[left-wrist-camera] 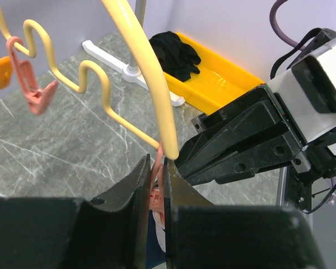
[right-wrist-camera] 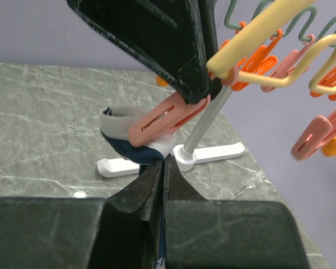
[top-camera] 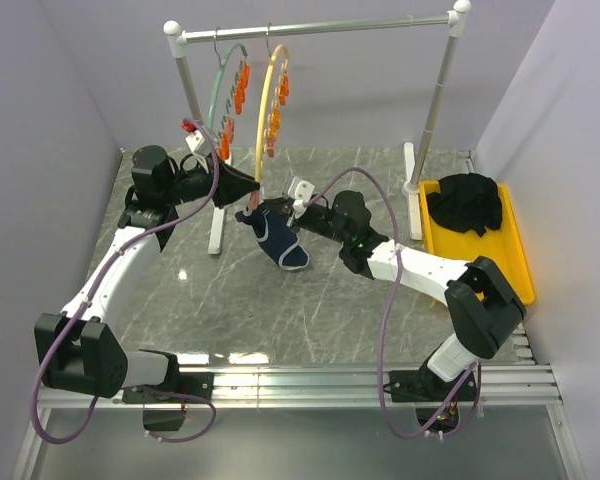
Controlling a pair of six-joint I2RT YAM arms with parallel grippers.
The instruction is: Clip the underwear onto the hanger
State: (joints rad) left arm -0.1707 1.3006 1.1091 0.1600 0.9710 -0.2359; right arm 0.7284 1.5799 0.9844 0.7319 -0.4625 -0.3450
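Note:
The yellow hanger (top-camera: 265,100) hangs by its hook from the rack bar, with orange clips (top-camera: 275,120) along it. My left gripper (top-camera: 252,192) is shut on the pink clip (left-wrist-camera: 155,175) at the hanger's lower end (left-wrist-camera: 151,84). The navy underwear (top-camera: 280,242) with white trim hangs under that clip, above the table. In the right wrist view the clip (right-wrist-camera: 162,117) lies over the white waistband (right-wrist-camera: 115,120), with the left gripper's fingers (right-wrist-camera: 157,45) squeezing its top. My right gripper (right-wrist-camera: 163,163) is shut on the underwear's fabric (right-wrist-camera: 129,148) just below the clip.
A green hanger (top-camera: 223,90) with orange clips hangs left of the yellow one. The rack's white feet (top-camera: 216,232) and posts (top-camera: 435,100) stand on the marble table. A yellow tray (top-camera: 510,250) at the right holds a black clothing pile (top-camera: 465,203).

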